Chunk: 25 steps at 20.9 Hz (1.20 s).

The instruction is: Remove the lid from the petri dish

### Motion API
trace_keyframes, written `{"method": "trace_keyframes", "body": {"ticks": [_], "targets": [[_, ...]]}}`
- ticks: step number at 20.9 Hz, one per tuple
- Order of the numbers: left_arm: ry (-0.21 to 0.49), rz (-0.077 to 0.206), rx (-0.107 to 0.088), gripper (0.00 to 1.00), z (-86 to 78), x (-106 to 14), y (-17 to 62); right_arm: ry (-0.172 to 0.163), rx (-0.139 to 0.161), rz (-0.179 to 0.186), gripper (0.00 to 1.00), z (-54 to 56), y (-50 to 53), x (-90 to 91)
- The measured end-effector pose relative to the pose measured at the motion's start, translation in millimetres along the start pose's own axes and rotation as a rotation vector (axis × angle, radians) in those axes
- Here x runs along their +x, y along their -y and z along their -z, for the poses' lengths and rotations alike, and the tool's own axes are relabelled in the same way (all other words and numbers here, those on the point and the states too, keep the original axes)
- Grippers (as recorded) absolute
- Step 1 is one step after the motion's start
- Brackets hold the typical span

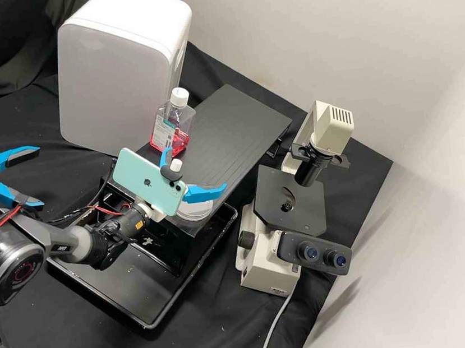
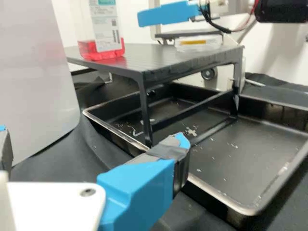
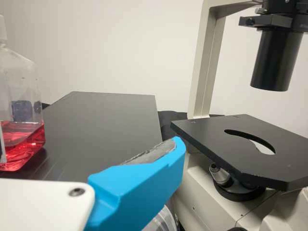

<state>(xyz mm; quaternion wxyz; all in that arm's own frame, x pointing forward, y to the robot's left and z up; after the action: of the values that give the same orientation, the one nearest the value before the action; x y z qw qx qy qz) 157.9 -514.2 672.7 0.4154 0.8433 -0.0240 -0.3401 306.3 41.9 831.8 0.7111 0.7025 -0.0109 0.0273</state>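
At the platform's [image 1: 238, 128] corner (over the tray [image 1: 149, 322]) the right gripper [image 1: 195, 170] hangs above the dish [image 1: 196, 211], jaws released; left gripper [image 1: 39, 175], well apart, likewise spread.

The petri dish [image 1: 193, 212] is shallow, round and clear. It lies flat on the near corner of the black raised platform [image 1: 233, 131], right at the edge above the tray [image 1: 146, 297]. Its clear lid [image 2: 211, 41] looks seated on it and level, and a yellow strip shows through the side wall. Seen from the high camera, the dish sits at about six o'clock from the red-filled bottle [image 1: 171, 126] and at nine o'clock from the microscope stage [image 1: 289, 201].
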Motion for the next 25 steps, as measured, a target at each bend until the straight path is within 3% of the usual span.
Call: {"method": "trace_keyframes", "body": {"ticks": [8,11,16,19,25], "targets": [[0.009,0.023,0.002,1.0,-4.4,0.7,5.8,0.0,0.0,0.0,1.0,0.0,0.0,0.0],[0.016,0.034,0.024,1.0,-8.1,0.6,8.7,0.001,0.0,0.001,1.0,-0.7,0.7,-1.0],[0.032,0.042,0.03,1.0,-14.2,-0.4,11.1,0.008,-0.001,0.003,1.0,-3.6,1.5,-13.9],[0.041,0.054,0.059,1.0,-16.2,-0.3,13.8,0.008,-0.001,-0.023,1.0,-7.2,-2.1,-23.3],[0.038,0.062,0.069,1.0,-18.0,-0.5,16.1,0.038,0.025,-0.038,1.0,-19.3,-1.5,-39.2]]}}
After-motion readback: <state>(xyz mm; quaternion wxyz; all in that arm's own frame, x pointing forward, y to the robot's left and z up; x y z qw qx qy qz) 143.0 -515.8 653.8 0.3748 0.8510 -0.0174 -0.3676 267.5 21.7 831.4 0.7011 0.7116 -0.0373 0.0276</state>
